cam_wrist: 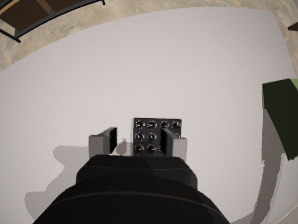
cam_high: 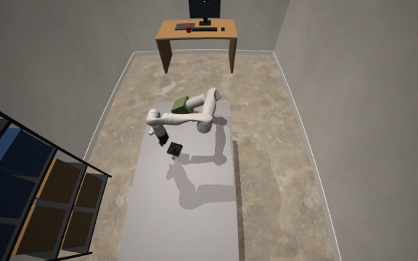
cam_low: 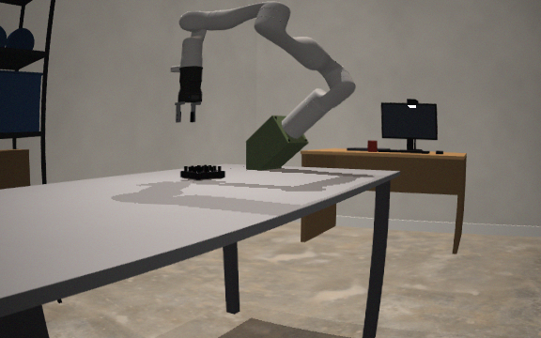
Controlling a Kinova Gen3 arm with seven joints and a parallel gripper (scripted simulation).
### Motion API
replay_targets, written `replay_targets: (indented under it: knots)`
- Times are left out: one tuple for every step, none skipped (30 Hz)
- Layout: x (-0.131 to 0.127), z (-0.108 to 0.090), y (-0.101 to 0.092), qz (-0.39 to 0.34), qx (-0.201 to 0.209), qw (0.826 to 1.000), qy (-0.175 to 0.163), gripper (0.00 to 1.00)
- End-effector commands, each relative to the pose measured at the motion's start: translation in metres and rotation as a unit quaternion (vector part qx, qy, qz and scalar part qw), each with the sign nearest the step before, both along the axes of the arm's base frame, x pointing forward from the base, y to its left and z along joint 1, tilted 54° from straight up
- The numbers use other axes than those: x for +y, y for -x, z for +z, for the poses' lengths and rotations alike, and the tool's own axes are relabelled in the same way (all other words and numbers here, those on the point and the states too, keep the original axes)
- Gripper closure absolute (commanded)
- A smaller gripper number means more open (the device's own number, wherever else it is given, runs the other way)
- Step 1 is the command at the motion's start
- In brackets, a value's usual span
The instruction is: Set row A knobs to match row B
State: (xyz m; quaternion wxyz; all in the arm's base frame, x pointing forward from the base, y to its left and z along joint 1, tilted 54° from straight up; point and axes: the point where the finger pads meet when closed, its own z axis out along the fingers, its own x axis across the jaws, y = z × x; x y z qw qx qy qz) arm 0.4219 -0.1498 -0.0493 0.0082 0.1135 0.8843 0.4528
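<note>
The knob box (cam_high: pixel 176 148) is a small black square box standing on the grey table, a little in front of the arm's base. It also shows in the exterior view (cam_low: pixel 202 172) and in the wrist view (cam_wrist: pixel 157 136), between the fingers as seen from above. Its knobs are too small for me to read their lines. My gripper (cam_low: pixel 185 113) is open and empty. It hangs well above the table, over the box and slightly to one side, pointing straight down. It shows in the top view (cam_high: pixel 162 143) and in the wrist view (cam_wrist: pixel 137 141).
The arm's green base block (cam_low: pixel 270 143) stands on the table behind the box. A shelf rack (cam_high: pixel 20 181) stands beside the table on the left. A wooden desk with a monitor (cam_high: pixel 197 30) is against the far wall.
</note>
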Motion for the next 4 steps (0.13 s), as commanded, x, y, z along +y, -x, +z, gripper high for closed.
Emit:
replay_targets:
  knots:
    - [-0.0011, 0.0005, -0.0001, -0.001, 0.000, 1.000, 0.001, 0.00]
    - [-0.0011, 0.0005, -0.0001, -0.001, 0.000, 1.000, 0.001, 0.00]
    - [-0.0011, 0.0005, -0.0001, -0.001, 0.000, 1.000, 0.001, 0.00]
    - [-0.0011, 0.0005, -0.0001, -0.001, 0.000, 1.000, 0.001, 0.00]
